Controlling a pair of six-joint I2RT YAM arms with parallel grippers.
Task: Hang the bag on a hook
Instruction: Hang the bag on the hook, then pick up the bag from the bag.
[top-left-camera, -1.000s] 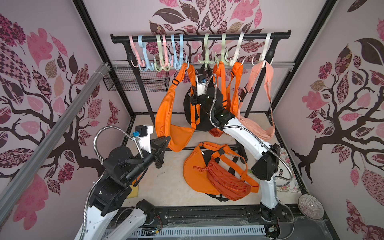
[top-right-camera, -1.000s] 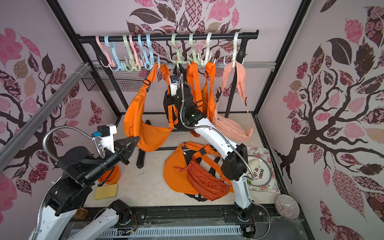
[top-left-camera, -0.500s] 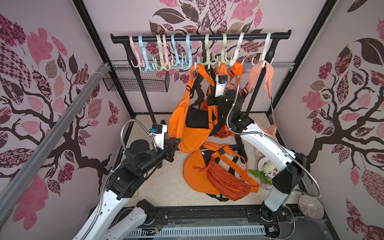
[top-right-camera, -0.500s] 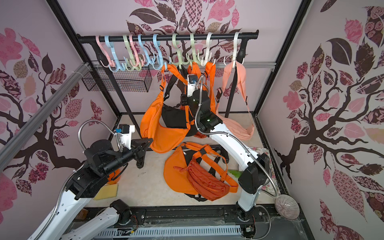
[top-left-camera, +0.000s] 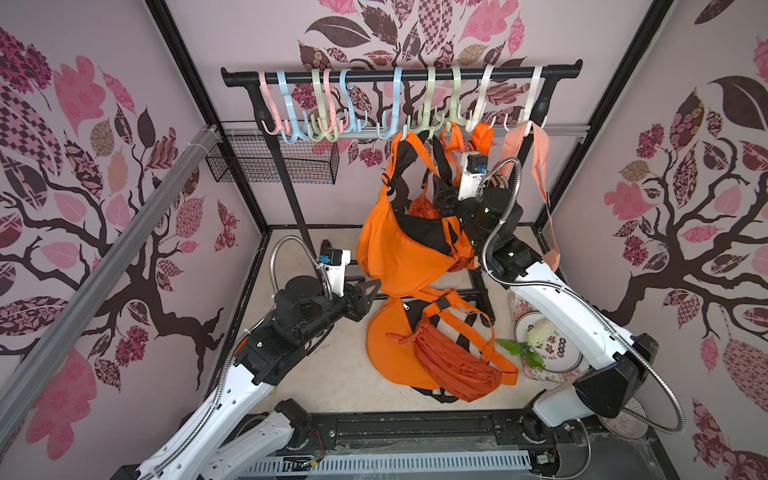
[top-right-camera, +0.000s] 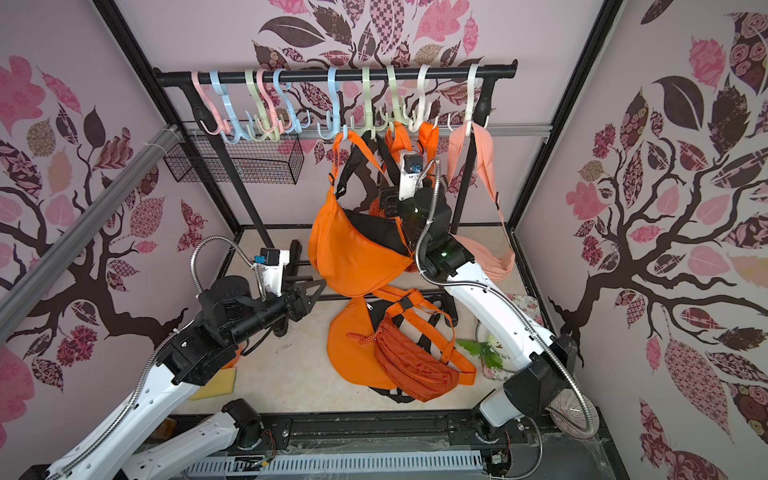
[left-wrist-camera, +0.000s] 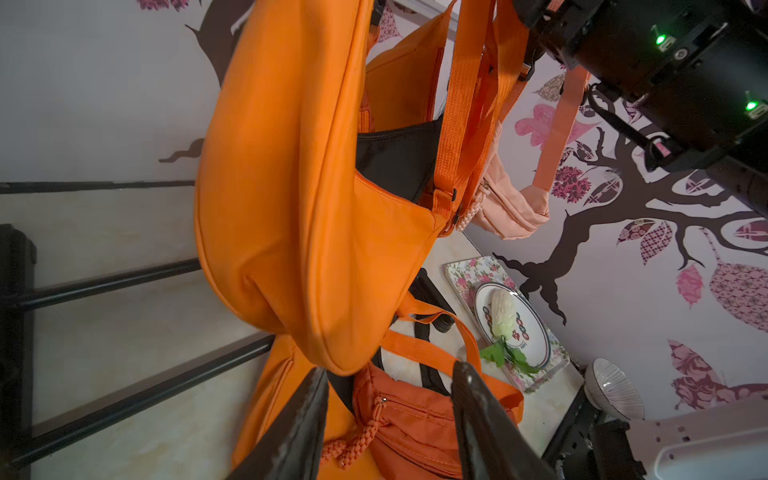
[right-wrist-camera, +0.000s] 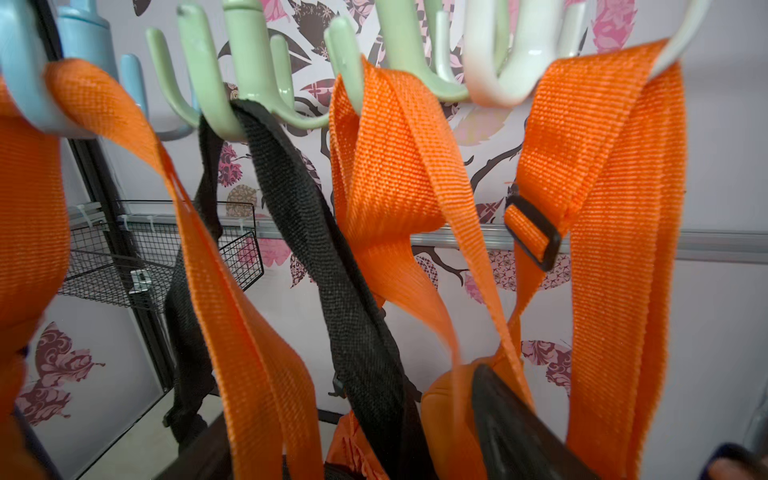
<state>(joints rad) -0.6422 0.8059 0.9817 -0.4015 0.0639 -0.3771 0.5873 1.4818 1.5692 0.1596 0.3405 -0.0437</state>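
Clearly the orange bag (top-left-camera: 399, 245) is off the floor (top-left-camera: 332, 374): its strap (right-wrist-camera: 104, 108) loops over a prong of the blue hook (top-left-camera: 397, 108) on the rail (top-left-camera: 519, 70). The hook bears the weight, so I judge the hanging done, bar a check that the loop sits deep enough. My right gripper (top-left-camera: 439, 196) is up among the straps just below the hooks, jaws spread wide, webbing hanging loose between them and nothing pinched. I take it I am there because that is where strap and prong meet. My left gripper (left-wrist-camera: 388, 372) waits low, just under the bag's belly, jaws partly apart and empty, placed, I think, to steady the body if it swings. The bag is a crescent and its long axis slants. The high end is under the hook where the strap joins, and the low end is down beside my right arm (top-left-camera: 561, 307). Its rounded belly faces down towards my left arm (top-left-camera: 249, 374), and its straight edge lies against a black bag (top-left-camera: 419, 228) behind. Two other bags (top-left-camera: 415, 357) lie on the floor beneath it.
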